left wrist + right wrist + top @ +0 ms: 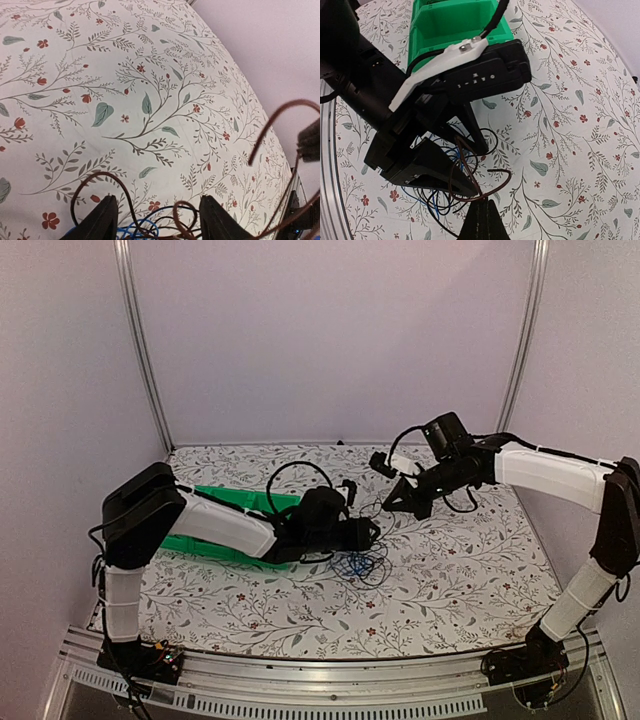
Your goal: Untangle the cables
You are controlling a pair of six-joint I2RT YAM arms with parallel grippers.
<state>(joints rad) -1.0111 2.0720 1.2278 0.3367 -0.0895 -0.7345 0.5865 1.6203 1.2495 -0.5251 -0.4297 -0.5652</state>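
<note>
The cables [362,565] lie in a small blue, black and brown snarl on the floral table cover. My left gripper [368,533] is open and low over the snarl. In the left wrist view [157,201] blue wires [135,231] and a brown loop [187,215] sit between its fingers. My right gripper [390,502] hovers just beyond the snarl. In the right wrist view [482,206] its fingers are closed to a point on a brown cable [506,175], which curls up from the snarl beside the left gripper's fingers [445,175]. The brown cable also arcs up at the right of the left wrist view [287,105].
A green bin [230,508] lies behind and under the left forearm and also shows in the right wrist view [460,20]. A black arm hose [300,468] loops above the left wrist. White walls stand round the table, and a metal rail [330,680] runs along its near edge.
</note>
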